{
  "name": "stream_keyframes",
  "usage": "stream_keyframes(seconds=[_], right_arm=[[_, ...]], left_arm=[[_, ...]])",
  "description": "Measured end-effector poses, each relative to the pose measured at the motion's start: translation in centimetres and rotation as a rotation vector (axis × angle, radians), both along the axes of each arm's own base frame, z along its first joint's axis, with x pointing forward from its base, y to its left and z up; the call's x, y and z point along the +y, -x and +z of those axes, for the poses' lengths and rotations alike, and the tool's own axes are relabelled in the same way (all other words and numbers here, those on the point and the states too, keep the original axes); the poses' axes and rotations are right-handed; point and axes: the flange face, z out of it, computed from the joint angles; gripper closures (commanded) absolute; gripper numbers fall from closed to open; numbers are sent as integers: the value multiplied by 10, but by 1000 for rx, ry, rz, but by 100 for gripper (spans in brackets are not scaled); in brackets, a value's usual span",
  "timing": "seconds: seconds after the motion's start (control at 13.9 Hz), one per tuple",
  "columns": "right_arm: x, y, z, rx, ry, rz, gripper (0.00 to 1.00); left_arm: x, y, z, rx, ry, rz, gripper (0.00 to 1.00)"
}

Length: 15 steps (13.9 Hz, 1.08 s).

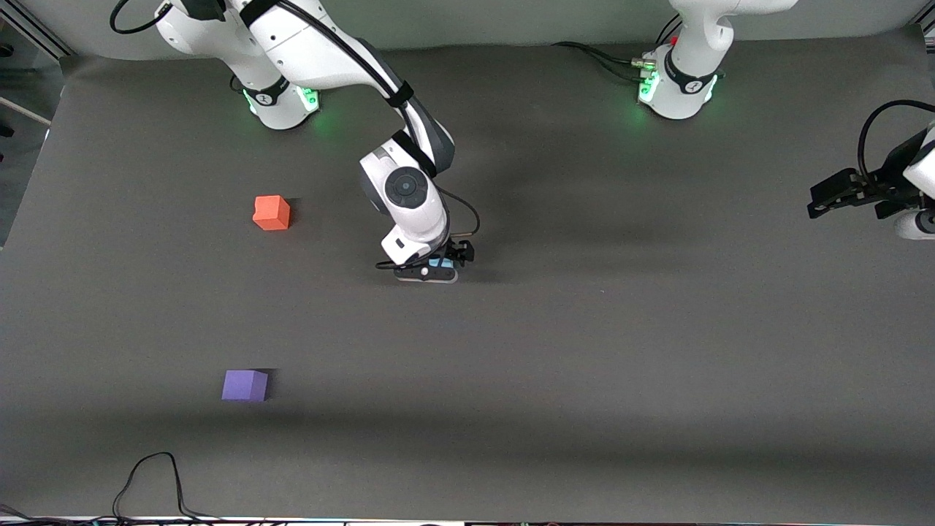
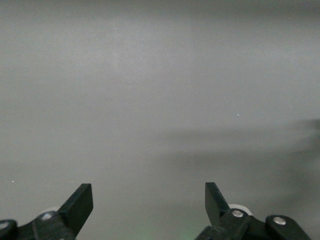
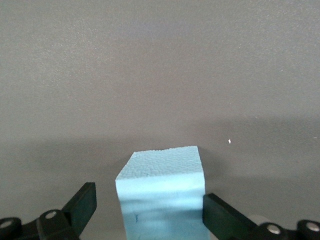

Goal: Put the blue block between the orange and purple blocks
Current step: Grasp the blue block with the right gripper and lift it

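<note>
The light blue block (image 1: 440, 261) (image 3: 162, 195) rests on the dark mat near the table's middle. My right gripper (image 1: 438, 267) (image 3: 150, 202) is down at the mat around it, open. One finger (image 3: 220, 212) lies close against the block's side and the other (image 3: 82, 202) stands apart from it. The orange block (image 1: 271, 212) sits toward the right arm's end of the table. The purple block (image 1: 245, 385) lies nearer to the front camera than the orange one. My left gripper (image 1: 822, 199) (image 2: 148, 200) waits open and empty at the left arm's end of the table.
A black cable (image 1: 153, 478) loops on the mat at the table edge nearest the front camera. The two arm bases (image 1: 281, 102) (image 1: 679, 91) stand along the table edge farthest from that camera. Bare mat (image 1: 256, 299) lies between the orange and purple blocks.
</note>
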Motion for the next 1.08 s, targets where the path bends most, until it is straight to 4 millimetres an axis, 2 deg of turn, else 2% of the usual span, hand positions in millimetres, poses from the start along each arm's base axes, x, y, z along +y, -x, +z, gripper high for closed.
stream_keyframes(seconds=[0.29,0.5,0.94,1.01,1.08], right_arm=[[4,3,-2,-3,-1,9,0],[7,8,-5,-9,-3,19,0],[1,21,-31,-21,2,25,0],[2,22,-31,-20,3,27,1],[2,22,-31,-20,2,27,9]], left_arm=[[-14,-4,-4,-4,-1,-22,0],[-13,-5,-8,1,-1,-21,0],[-11,-10,-10,-12,-1,-18,0],[-13,-11,-13,-8,0,-21,0],[-15,-11,-14,-6,0,-25,0]])
